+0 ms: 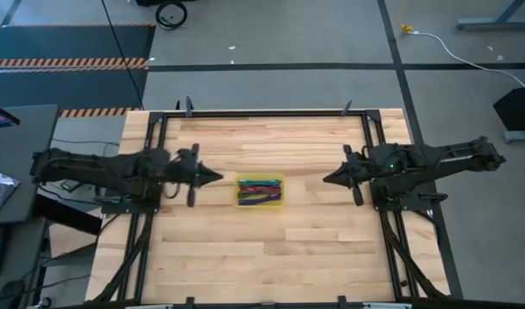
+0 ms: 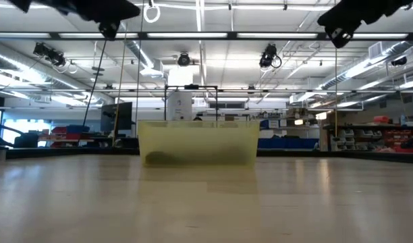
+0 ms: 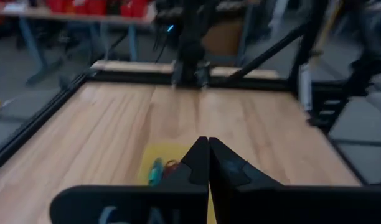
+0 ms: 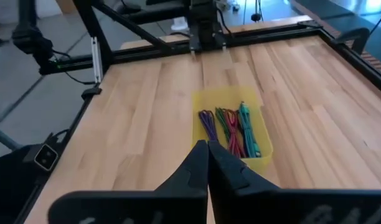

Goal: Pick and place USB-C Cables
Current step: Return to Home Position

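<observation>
Left gripper (image 1: pixel 218 177), right gripper (image 1: pixel 326 178) flank USB-C cables (image 1: pixel 259 190).

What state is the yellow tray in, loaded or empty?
Loaded: purple, green, magenta and teal cables lie inside the yellow tray.

Short, thin USB-C cable bundles (image 4: pixel 231 130) lie side by side inside a small yellow plastic tray (image 4: pixel 225 99), running along its length. A purple-blue bundle (image 4: pixel 207 124) lies at one side, a green bundle (image 4: pixel 223 121) and a magenta bundle (image 4: pixel 234 142) in the middle, and a teal bundle (image 4: pixel 246 124) at the opposite side.

Industrial lab: hazard-striped floor (image 1: pixel 69 62), storage shelves (image 2: pixel 375 138), ceiling strip lights (image 2: pixel 58 35).
</observation>
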Motion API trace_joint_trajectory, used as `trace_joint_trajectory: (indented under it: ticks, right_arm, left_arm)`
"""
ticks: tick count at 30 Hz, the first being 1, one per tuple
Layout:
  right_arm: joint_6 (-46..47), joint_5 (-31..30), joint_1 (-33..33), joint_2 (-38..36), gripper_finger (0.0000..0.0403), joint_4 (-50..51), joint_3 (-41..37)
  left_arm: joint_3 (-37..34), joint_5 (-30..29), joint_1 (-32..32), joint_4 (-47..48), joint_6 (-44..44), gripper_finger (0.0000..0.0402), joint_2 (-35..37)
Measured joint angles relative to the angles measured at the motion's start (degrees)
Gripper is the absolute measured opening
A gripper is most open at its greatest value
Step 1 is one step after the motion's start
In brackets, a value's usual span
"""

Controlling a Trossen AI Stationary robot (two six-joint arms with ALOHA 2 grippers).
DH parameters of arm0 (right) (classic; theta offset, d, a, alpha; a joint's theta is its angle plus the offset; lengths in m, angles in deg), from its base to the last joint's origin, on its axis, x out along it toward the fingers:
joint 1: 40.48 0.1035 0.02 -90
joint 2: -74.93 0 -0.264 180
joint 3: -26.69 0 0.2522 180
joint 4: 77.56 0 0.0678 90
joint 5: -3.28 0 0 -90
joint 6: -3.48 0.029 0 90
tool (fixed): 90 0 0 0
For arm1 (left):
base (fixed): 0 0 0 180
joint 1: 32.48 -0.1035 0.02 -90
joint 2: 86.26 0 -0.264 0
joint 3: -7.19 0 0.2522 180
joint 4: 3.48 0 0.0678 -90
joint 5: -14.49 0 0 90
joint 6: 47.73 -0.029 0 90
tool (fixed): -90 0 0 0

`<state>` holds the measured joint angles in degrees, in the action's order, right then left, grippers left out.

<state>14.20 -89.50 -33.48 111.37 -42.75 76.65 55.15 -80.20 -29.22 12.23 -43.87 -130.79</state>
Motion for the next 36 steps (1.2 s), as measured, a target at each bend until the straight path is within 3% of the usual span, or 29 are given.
trace_joint_trajectory:
  ticks: [5, 12, 20, 26, 28, 36]
  right_arm:
    - [0.01, 0.04, 0.31, -6.23, 0.0003, -5.26, -6.81]
    - [-0.19, 2.88, 0.55, -12.62, 0.0003, -20.66, -19.29]
    - [0.24, 4.79, 0.59, -15.38, 0.0003, -33.76, -29.13]
    - [0.07, 5.92, 0.59, -15.51, 0.0003, -41.32, -35.14]
    - [0.03, 5.88, 0.46, -15.48, 0.0003, -41.13, -35.82]
    - [-2.60, 5.90, 0.31, -15.87, 0.0003, -41.22, -35.84]
  left_arm:
    - [-9.86, -1.87, 2.74, -6.72, 1.08, 0.0002, 10.10]
    - [-17.56, -3.45, 5.45, -8.41, 1.35, 0.0002, 19.21]
    - [-23.70, -4.68, 8.31, -12.70, 1.37, 0.0002, 22.99]
    - [-30.97, -4.74, 8.46, -21.61, -0.06, 0.0002, 24.99]
    - [-33.64, -4.85, 8.44, -25.21, -1.13, 0.0002, 25.76]
    - [-33.71, -5.68, 5.84, -24.23, -1.60, 0.0002, 28.24]
